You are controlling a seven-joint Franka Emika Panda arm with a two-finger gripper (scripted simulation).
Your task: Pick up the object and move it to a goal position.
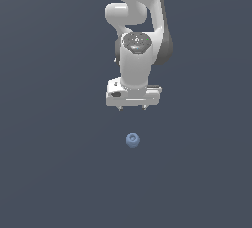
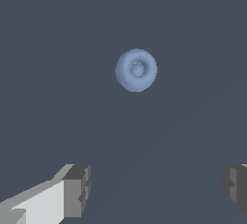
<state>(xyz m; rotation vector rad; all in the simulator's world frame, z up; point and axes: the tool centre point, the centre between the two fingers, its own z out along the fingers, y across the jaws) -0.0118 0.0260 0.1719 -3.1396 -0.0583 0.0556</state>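
Note:
The object (image 1: 132, 140) is a small light-blue rounded lump with a dimpled top, lying on the flat dark grey floor. It also shows in the wrist view (image 2: 136, 70), seen from above. My white gripper (image 1: 132, 107) hangs above the floor and points down, with the object lying apart from it, lower in the exterior view. Its jaws stand wide apart and hold nothing. Two grey fingertips (image 2: 77, 190) show at the edge of the wrist view, with the object outside the gap between them.
The white arm (image 1: 140, 20) rises behind the gripper to the exterior view's top edge. The dark grey floor (image 1: 49, 173) fills the rest of both views.

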